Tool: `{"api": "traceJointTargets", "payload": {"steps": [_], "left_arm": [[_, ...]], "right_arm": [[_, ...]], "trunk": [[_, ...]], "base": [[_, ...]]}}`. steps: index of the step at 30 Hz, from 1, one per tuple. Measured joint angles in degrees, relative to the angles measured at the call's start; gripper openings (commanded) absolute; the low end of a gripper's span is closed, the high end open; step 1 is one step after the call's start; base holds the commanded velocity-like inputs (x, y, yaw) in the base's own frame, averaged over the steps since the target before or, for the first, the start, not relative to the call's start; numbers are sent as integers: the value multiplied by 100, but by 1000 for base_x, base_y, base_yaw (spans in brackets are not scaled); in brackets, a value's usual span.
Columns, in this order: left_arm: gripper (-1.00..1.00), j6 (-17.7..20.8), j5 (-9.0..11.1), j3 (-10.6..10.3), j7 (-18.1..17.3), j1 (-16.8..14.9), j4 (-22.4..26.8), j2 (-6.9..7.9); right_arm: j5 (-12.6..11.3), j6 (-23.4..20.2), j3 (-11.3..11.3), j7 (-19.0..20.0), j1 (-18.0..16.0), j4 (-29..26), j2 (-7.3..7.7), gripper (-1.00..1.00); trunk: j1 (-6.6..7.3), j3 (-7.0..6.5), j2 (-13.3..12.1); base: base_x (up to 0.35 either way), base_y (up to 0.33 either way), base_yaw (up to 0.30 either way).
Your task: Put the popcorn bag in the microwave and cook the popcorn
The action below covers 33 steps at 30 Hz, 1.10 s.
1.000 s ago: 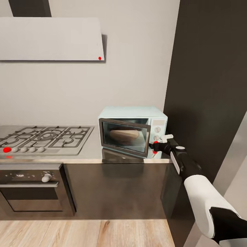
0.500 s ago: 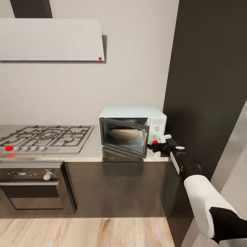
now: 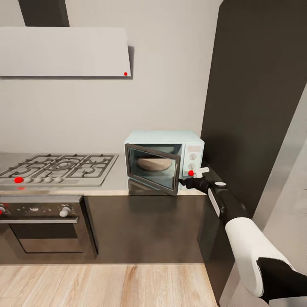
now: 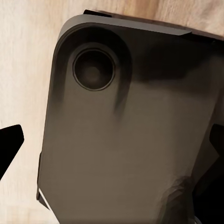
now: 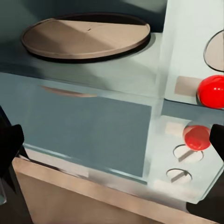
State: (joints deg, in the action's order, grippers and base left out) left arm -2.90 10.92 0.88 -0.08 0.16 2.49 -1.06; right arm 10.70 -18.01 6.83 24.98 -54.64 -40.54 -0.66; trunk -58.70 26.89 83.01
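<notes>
Microwave (image 3: 164, 160) sits on the countertop (image 3: 115, 181), door ajar, turntable plate (image 3: 153, 163) inside. Your right gripper (image 3: 192, 178) is at the control panel, jaws apart beside the red dot (image 5: 211, 91). Left jaws: cannot tell.

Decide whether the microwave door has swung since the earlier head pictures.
Yes. The microwave door has swung further open, its free edge now farther from the white control panel, with the right end effector at that edge.

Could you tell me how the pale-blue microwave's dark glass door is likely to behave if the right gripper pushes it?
The dark glass door stands ajar, so it would probably swing shut, rigidly. The pale-blue microwave looks boxy and flat-based, unlikely to tip. The right gripper sits beside its edge.
</notes>
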Motion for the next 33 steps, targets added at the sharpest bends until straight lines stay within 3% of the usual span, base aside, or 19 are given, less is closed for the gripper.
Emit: {"api": "traceJointTargets", "payload": {"steps": [8, 10, 17, 26, 30, 33], "left_arm": [[100, 0, 0, -3, 0, -1, -1, -6], [100, 0, 0, -4, 0, -1, -1, -6], [100, 0, -1, 0, 0, 0, -1, -6], [100, 0, -3, 0, 0, 0, -1, -7], [100, -1, 0, -5, 0, -1, -1, -5], [100, 0, -3, -5, 0, 0, -1, 0]], "right_arm": [[-61, 57, -14, 96, 1, 46, -46, 100], [-65, 66, -15, 360, 1, 54, -114, 100], [-58, 114, -7, 1193, 1, 72, -120, 100], [-29, 227, -13, 1699, 1, 72, -141, 100], [-15, 187, -15, 1710, 1, 76, -343, 100], [-4, 174, -14, 1705, 2, 80, -387, 100]], "trunk": [[0, 0, 0], [0, 0, 0], [0, 0, 0], [0, 0, 0], [0, 0, 0], [0, 0, 0]], "base": [[0, 0, 0], [0, 0, 0], [0, 0, 0], [0, 0, 0], [0, 0, 0], [0, 0, 0]]}}
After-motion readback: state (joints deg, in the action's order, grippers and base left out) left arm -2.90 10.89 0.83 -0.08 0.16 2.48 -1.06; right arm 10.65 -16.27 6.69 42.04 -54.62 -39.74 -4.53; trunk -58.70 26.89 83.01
